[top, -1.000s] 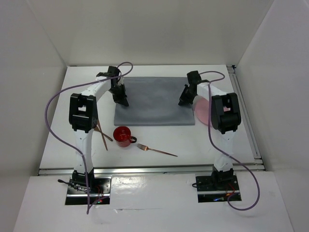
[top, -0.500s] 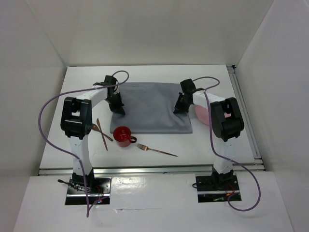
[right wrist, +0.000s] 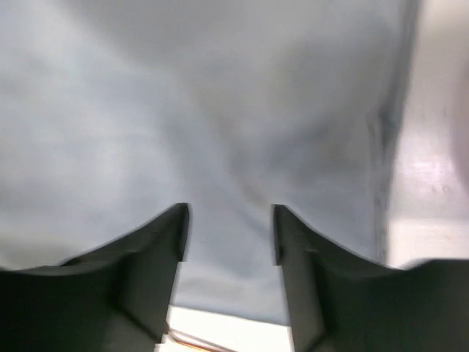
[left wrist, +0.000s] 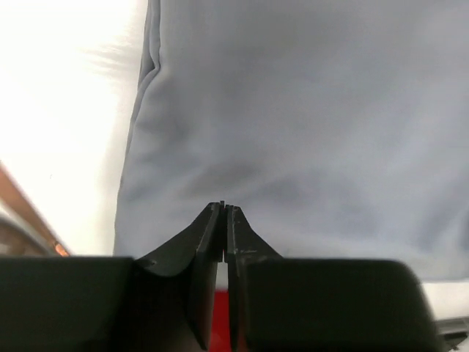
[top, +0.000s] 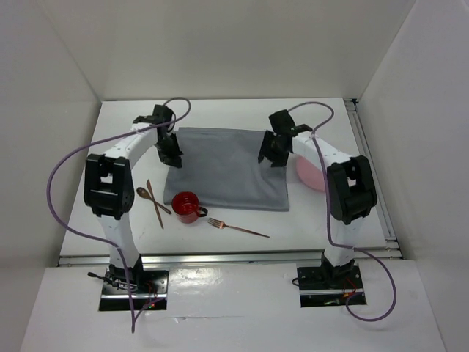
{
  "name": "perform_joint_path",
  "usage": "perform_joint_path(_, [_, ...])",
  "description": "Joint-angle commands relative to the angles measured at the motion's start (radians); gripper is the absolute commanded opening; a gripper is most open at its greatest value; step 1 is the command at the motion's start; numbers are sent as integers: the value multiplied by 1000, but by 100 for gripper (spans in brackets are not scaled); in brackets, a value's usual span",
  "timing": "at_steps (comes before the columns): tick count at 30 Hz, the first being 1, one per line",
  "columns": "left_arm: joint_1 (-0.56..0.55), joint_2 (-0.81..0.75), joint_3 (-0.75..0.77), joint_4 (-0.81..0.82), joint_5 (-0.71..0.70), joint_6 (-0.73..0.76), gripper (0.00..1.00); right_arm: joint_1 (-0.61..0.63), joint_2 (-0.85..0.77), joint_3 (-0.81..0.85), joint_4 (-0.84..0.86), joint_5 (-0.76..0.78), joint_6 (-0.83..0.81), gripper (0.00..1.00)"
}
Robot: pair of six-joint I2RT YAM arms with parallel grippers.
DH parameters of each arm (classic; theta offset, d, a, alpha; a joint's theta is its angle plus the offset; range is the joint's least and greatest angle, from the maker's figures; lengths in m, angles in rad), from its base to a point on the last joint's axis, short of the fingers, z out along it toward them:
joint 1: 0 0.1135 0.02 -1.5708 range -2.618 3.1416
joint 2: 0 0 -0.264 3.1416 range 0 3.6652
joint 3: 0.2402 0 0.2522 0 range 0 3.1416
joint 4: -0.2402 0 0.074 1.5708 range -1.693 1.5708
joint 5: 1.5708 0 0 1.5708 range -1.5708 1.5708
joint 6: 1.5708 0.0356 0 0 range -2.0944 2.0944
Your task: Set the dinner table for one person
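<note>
Grey cloth (top: 223,169) flat on dinner table (top: 330,220) (right jaws apart above it)

The left gripper (top: 174,157) and right gripper (top: 270,157) are hanging over opposite sides of the grey cloth (top: 226,170) — a red mug (top: 186,207) is sitting at its near-left corner.

Left arm (top: 121,231), right arm (top: 341,235): white links, black boxy joint housings. Purple cable (top: 49,189) runs back from behind each gripper to a dark base plate (top: 132,280). Left gripper (left wrist: 223,207): matt black fingers, thin tips. Right gripper (right wrist: 229,213): black, blunter
</note>
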Motion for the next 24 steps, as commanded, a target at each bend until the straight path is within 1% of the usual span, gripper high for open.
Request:
perform_joint_path(1, [-2,-161,101,-71,-31,21,23,50,-102,167,-19,-33,-106,63])
perform_joint_path(2, [-2,-180,101,-80,-54,21,26,69,-102,189,-42,-52,-131,64])
perform_joint_path(3, [-2,-218,116,-92,-63,31,26,116,-92,231,-52,-93,-184,66])
perform_joint_path(5, [-2,-252,117,-104,-87,31,26,173,-55,278,-91,-103,-244,69])
perform_joint_path(6, [9,-276,103,-104,-88,31,26,237,-44,295,-92,-116,-263,76])
perform_joint_path(7, [19,-287,63,-104,-88,31,26,271,-35,322,-102,-92,-275,78])
perform_joint_path(9, [62,-296,2,-72,-49,22,26,329,-10,332,-102,-92,-318,82])
perform_joint_path(10, [87,-296,-55,-45,-39,21,28,374,13,362,-102,-92,-318,82])
perform_joint_path(12, [96,-266,-104,-16,-22,11,31,414,42,388,-102,-83,-332,82])
perform_joint_path(14, [119,-241,-165,42,-22,-3,31,469,76,436,-102,-72,-342,82])
perform_joint_path(15, [119,-218,-179,61,6,-3,31,484,109,451,-111,-72,-342,82])
perform_joint_path(18, [144,-171,-206,110,30,-24,27,533,161,479,-111,-72,-342,82])
perform_joint_path(22, [144,-139,-225,124,52,-34,23,564,211,479,-102,-72,-342,78])
perform_joint_path(23, [144,-138,-225,136,52,-34,23,575,221,488,-102,-72,-342,75])
perform_joint_path(24, [144,-138,-247,136,52,-34,22,584,222,488,-102,-72,-342,75])
